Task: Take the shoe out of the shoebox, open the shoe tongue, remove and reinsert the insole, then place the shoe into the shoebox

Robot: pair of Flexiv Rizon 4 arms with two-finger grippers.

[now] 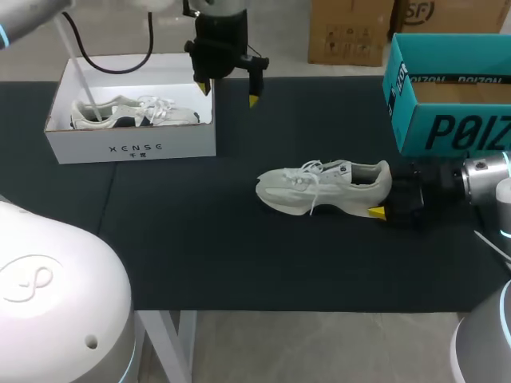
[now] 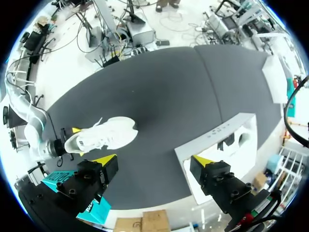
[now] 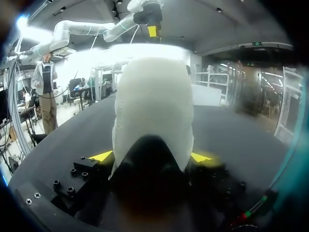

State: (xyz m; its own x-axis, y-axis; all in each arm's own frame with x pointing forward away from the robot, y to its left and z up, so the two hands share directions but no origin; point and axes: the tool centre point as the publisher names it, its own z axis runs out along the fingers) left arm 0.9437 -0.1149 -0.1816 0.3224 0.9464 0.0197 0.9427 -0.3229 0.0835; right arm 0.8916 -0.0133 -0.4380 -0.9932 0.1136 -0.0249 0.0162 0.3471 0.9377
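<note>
Shoe (image 1: 323, 187): white sneaker, centre-right of frame, resting on its sole on the worktop (image 1: 200, 255). Likely light, with a soft upper and a firmer heel, the best hold. Right hand (image 1: 383, 193): clamped on the heel. Left hand (image 1: 229, 92): fingers apart, empty, upper middle, beside the shoebox (image 1: 132, 148).

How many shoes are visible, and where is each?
2. One shoe lies on the table, its heel gripped by the right gripper. The other shoe lies inside the white shoebox. The teal box may hide more.
</note>
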